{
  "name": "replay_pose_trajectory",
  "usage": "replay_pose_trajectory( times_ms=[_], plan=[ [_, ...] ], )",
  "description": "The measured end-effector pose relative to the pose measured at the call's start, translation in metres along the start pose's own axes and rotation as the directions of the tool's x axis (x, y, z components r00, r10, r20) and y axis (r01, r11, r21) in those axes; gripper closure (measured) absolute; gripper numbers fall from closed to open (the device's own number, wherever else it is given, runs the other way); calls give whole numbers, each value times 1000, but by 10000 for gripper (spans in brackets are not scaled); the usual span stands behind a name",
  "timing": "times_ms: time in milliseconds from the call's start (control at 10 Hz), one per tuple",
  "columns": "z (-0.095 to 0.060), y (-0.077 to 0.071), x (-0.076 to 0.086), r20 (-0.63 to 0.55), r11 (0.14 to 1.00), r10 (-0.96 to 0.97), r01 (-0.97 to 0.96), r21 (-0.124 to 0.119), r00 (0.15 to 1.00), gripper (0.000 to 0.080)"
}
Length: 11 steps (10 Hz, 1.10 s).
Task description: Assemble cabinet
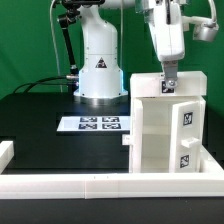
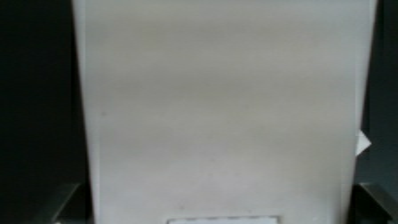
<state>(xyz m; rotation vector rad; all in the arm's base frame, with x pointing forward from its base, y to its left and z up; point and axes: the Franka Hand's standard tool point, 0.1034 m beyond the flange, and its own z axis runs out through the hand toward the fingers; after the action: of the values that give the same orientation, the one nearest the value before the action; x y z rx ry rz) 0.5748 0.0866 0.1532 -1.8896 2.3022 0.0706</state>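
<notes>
The flat black counter (image 1: 40,115) carried everything. On it, toward the exterior view's right, stood the white blocky plastic cabinet (image 1: 160,135), upright, with its compartments open toward the exterior camera and tags on its side. A low white rail (image 1: 100,187) ran along the counter's near edge. The thin white marker board (image 1: 95,124) lay apart from the cabinet, on the exterior view's left of it. My fingers (image 1: 168,80) hung straight down at the cabinet's top panel, right at a small square black-and-white tag (image 1: 168,87). In the wrist view the cabinet's pale face (image 2: 214,100) filled nearly the whole picture, so I could not tell how wide my fingers stood or whether they held the panel. I judged the step in hand to be seating or gripping the top part. The next move called for opening my fingers and lifting away, with the cabinet kept from tipping.
</notes>
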Motion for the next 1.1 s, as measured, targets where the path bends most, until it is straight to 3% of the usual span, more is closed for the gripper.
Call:
replay_pose_trajectory(
  times_ms=[400, 600, 1100],
  plan=[
    [0, -1, -3, 28, 990, 143, -143, -1, 989, 239],
    [-1, 0, -5, 30, 994, 112, -112, -2, 993, 44],
    [-31, -5, -17, 95, 997, 68, -72, 36, 993, 2]
  ],
)
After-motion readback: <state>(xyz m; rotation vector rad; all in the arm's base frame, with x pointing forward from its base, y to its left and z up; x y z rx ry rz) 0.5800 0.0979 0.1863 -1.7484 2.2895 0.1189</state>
